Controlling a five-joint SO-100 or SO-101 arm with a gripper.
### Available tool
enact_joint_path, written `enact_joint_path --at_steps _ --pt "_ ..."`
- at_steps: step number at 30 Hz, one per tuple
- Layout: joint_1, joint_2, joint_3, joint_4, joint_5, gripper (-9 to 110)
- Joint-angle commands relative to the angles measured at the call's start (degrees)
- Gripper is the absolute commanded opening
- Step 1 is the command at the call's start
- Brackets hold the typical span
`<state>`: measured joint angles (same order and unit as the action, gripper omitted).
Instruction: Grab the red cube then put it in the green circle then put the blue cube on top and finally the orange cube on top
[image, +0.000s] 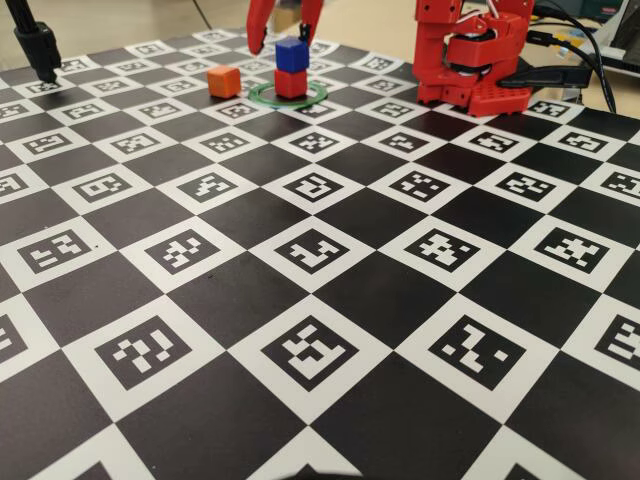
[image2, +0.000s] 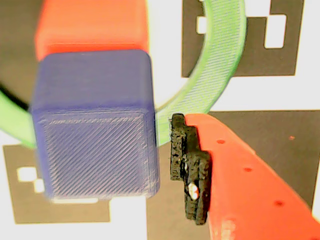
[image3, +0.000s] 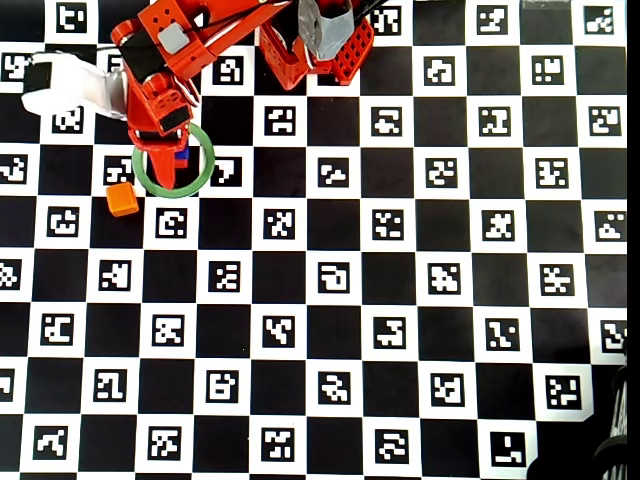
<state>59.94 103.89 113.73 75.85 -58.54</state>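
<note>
With the blue cube (image: 291, 54) stacked on the red cube (image: 290, 83) inside the green circle (image: 262, 97), the wide-open gripper (image: 285, 25) above must next fetch the orange cube (image: 224, 82) beside it.

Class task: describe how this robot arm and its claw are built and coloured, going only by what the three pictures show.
The arm is glossy red printed plastic with blocky segments, a grey-white square patch and a grey motor part near its base. Its claw has two tapered red fingers; the wrist view shows small round holes in one and a rough black pad on its inner face.
</note>
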Motion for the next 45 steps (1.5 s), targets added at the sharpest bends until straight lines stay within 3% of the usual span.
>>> enact_joint_path --at_steps 1,25,45 --pt "0.62 3.16 -7.82 2.64 -0.18 43" --pt "-1.23 -19.34 -41.31 12.74 -6.42 45" --pt "-2.29 -33.13 -44.56 7.21 -9.93 45"
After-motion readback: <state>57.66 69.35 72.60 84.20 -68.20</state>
